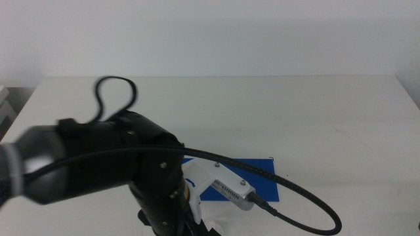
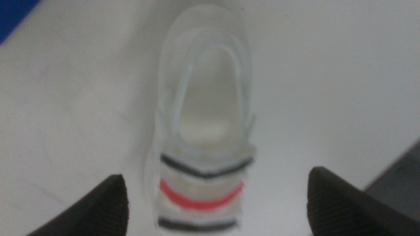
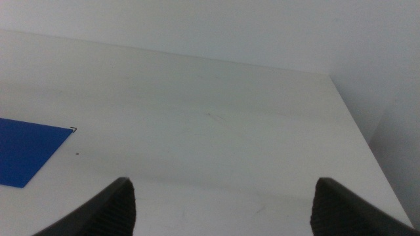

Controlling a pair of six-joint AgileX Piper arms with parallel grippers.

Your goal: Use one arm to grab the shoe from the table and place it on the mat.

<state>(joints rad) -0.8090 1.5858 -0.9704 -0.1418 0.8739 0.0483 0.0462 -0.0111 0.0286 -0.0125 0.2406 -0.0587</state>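
The shoe [image 2: 205, 124], a white sandal with two black straps and one red, lies on the white table [image 2: 341, 78] in the left wrist view. My left gripper [image 2: 216, 211] hovers above it, open wide, with one jaw on each side of the strap end. Neither jaw touches the shoe. A corner of the dark blue mat [image 2: 14, 16] shows beside the shoe. In the middle view the left arm [image 1: 125, 170] covers the shoe, and the mat [image 1: 266, 180] lies partly hidden behind it. My right gripper [image 3: 220, 211] waits open and empty over bare table, with the mat [image 3: 26, 152] off to one side.
The left arm's black cable [image 1: 295, 196] loops over the mat in the middle view. The table's far edge [image 3: 197, 58] meets a white wall. A dark strip [image 2: 401, 177] past the table edge shows by the left gripper.
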